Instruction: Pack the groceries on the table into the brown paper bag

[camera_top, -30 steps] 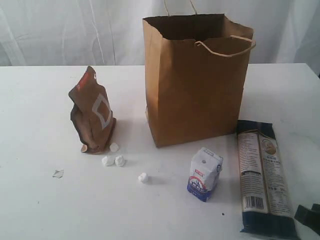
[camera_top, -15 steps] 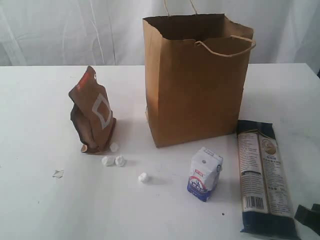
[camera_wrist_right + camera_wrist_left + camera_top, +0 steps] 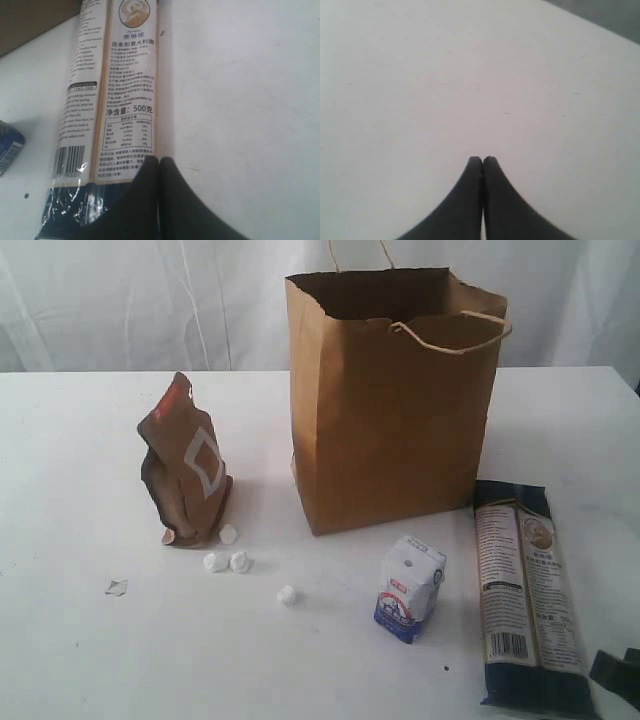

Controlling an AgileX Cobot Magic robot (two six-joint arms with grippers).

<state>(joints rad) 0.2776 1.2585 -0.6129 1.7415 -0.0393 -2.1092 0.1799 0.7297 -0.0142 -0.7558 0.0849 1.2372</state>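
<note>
Bag: brown paper bag (image 3: 395,410) upright on worktop (image 3: 80,640), mouth open for loading.
Unpacked: noodle packet (image 3: 525,590) flat right of bag; carton (image 3: 410,587) in front; foil pouch (image 3: 185,465) standing left.
Left end effector (image 3: 482,159): clenched, empty.
Right end effector (image 3: 159,159): clenched, empty, at packet's end; likely next pick.

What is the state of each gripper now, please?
Left gripper: jaws shut, holding nothing.
Right gripper: jaws shut, holding nothing, near the long dark noodle packet.

The right pincer (image 3: 159,161) — jaws pressed together — is just beside the long dark noodle packet (image 3: 117,100) lying on the table (image 3: 240,100).
</note>
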